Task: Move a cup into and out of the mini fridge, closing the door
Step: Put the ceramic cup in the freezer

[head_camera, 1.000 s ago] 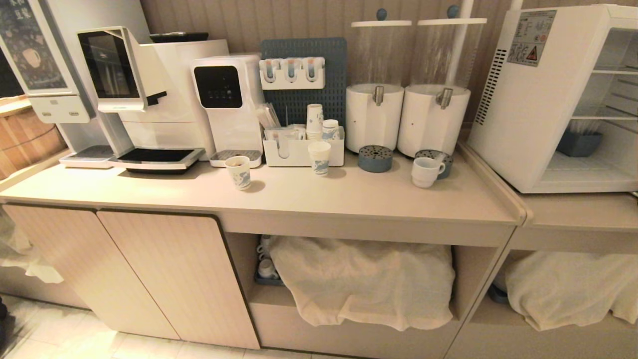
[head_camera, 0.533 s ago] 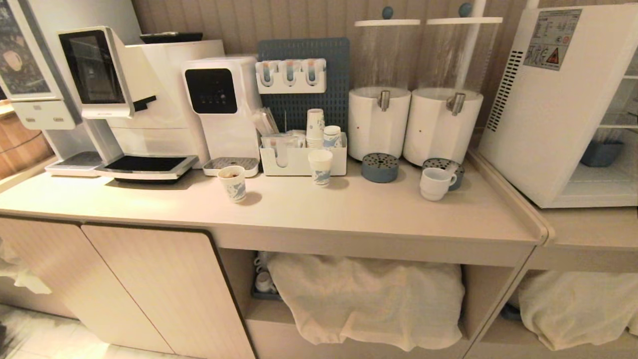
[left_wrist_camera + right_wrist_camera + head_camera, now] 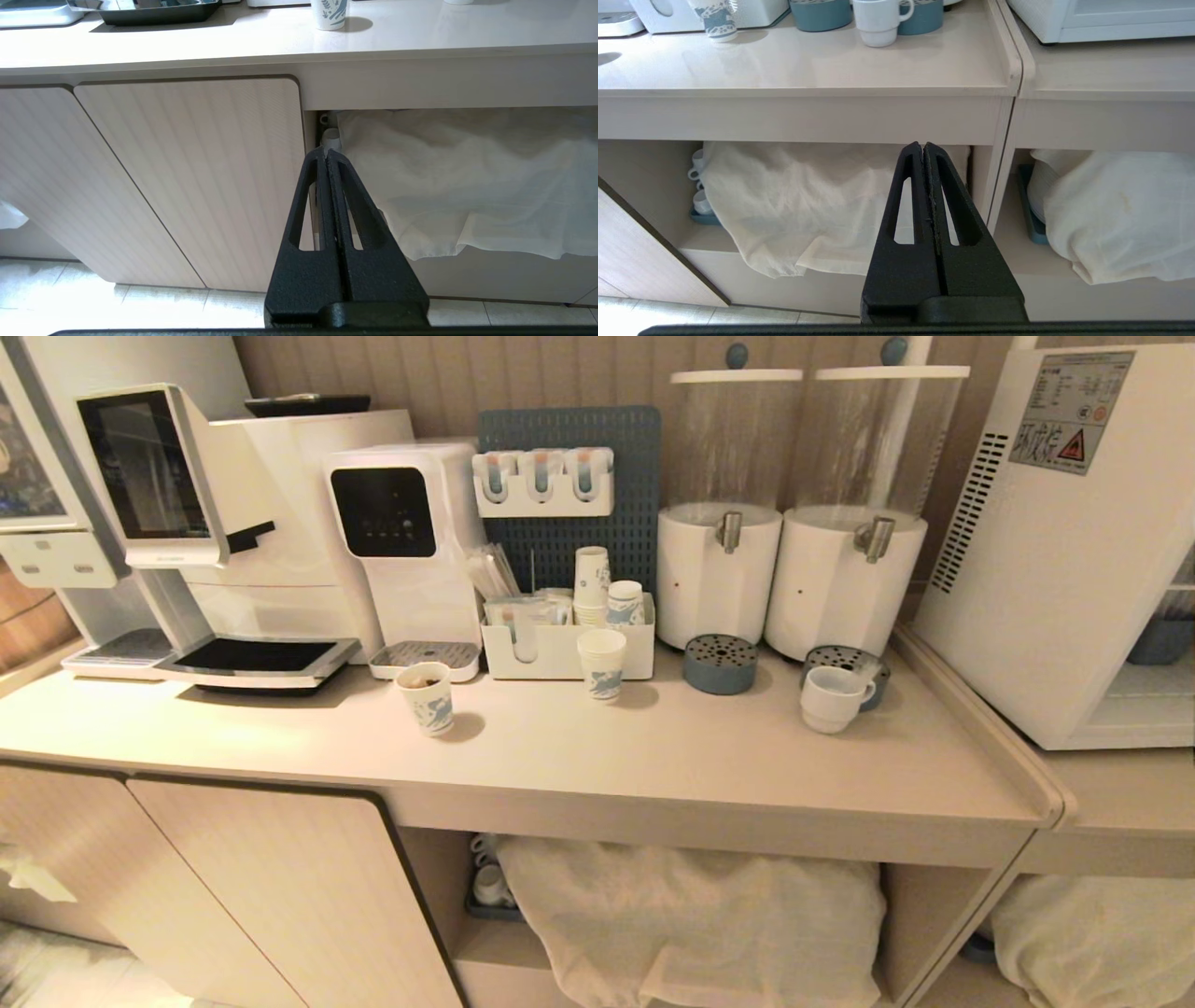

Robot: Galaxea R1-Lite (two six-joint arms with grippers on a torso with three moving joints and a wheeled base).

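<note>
Whole head view has shifted since earlier: camera moved, fridge now mostly cut off at right, things on table unmoved. One cup (image 3: 831, 697) on table (image 3: 653, 756), touching the right blue drip tray (image 3: 850, 665), left of mini fridge (image 3: 1064, 541). Two dispensers (image 3: 719, 574), two loose paper cups (image 3: 602, 663). Left gripper (image 3: 326, 156) and right gripper (image 3: 922, 148): jaws pressed together, empty, low before the cabinet.
</note>
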